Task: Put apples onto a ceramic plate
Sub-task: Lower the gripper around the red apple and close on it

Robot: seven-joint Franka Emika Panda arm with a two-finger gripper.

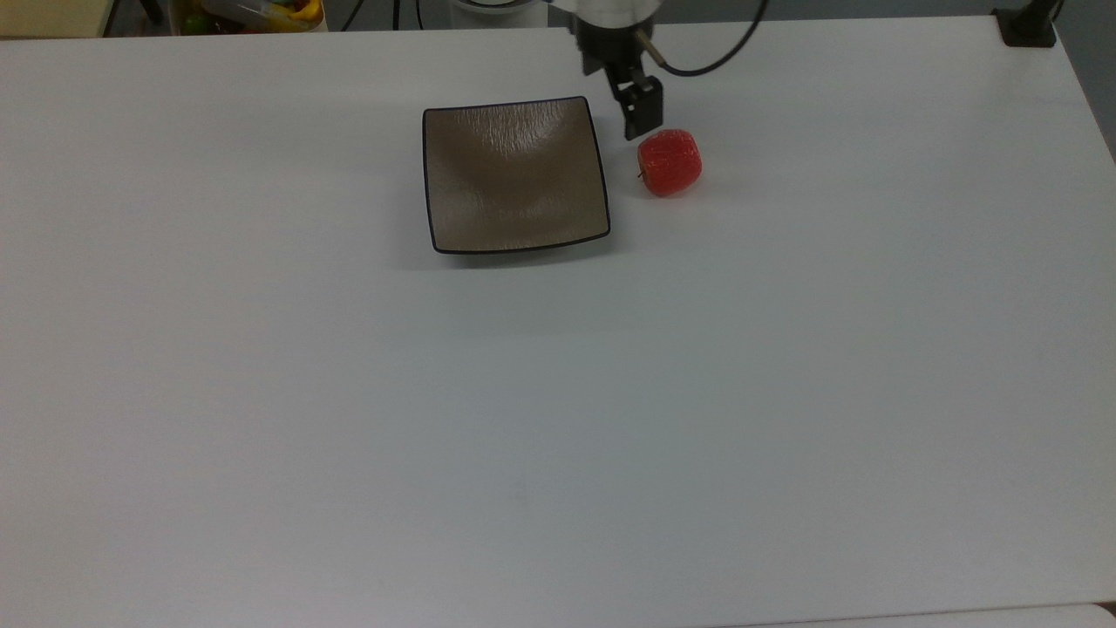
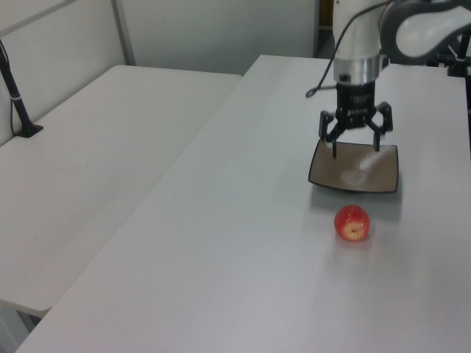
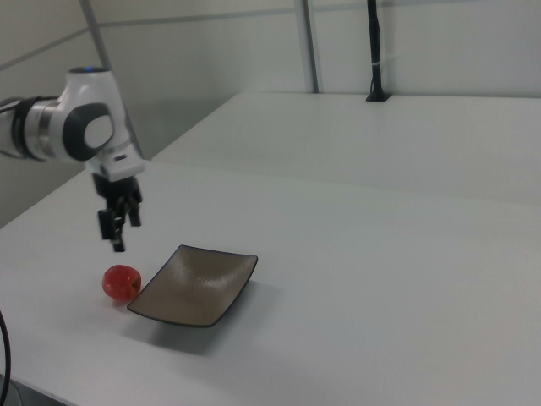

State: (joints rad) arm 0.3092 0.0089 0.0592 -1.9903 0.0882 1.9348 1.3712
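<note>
While hanging over the white table (image 1: 558,392), holds the gripper (image 2: 357,147) open, both black fingers (image 2: 333,147) spread well apart with nothing between them, as seen plainly in the left view. Points straight down, clear of the tabletop. Hovers, in the top view, by the upper right corner of the plate (image 1: 514,174), just above the apple (image 1: 670,162) on the picture. Shows, in the right view, the gripper (image 3: 122,233) raised above the apple (image 3: 122,282) and off to the right view's left of the plate (image 3: 199,288), touching neither. Leaves the apple lying on the bare table, just beside the plate's right edge in the top view, close but apart from the dark rim, with the short stem turned toward the plate. Places the apple (image 2: 352,222), in the left view, nearer the camera than the plate (image 2: 357,169), a pale patch facing forward. Keeps the square brown plate flat on the table with nothing in it, corners slightly upturned. Trails a black cable (image 1: 715,61) from the arm's wrist across the far side of the table in the top view. Includes a bin of coloured items (image 1: 261,13) past the table's far edge at the top view's left and a black clamp (image 1: 1029,26) at the top view's upper right corner.
</note>
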